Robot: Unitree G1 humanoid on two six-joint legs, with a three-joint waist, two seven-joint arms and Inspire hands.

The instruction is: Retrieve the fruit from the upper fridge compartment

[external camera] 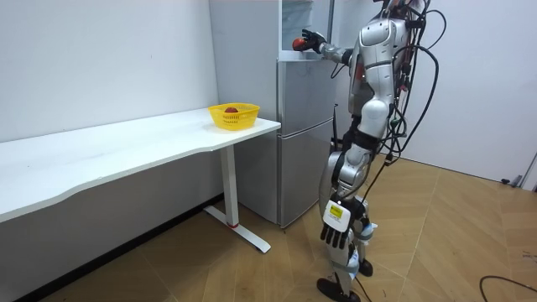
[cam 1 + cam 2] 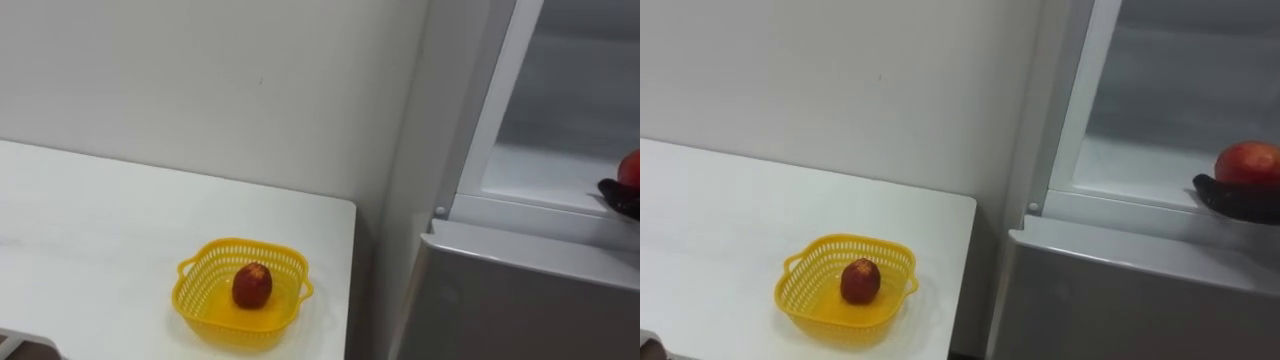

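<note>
Robot at the open fridge (image 1: 302, 126), fruit in hand.
Beside the fridge, a white table (image 2: 720, 210) bears a yellow basket (image 2: 845, 241) holding one apple (image 2: 860, 281). At the upper compartment's sill the right hand (image 2: 1235, 203) grasps a second apple (image 2: 1248, 163) from below. The left hand (image 1: 336, 233) hangs relaxed.

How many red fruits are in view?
2. One red fruit lies in the yellow basket on the table; a second red fruit is held in the right robot hand at the upper fridge. Others may be hidden inside.
</note>
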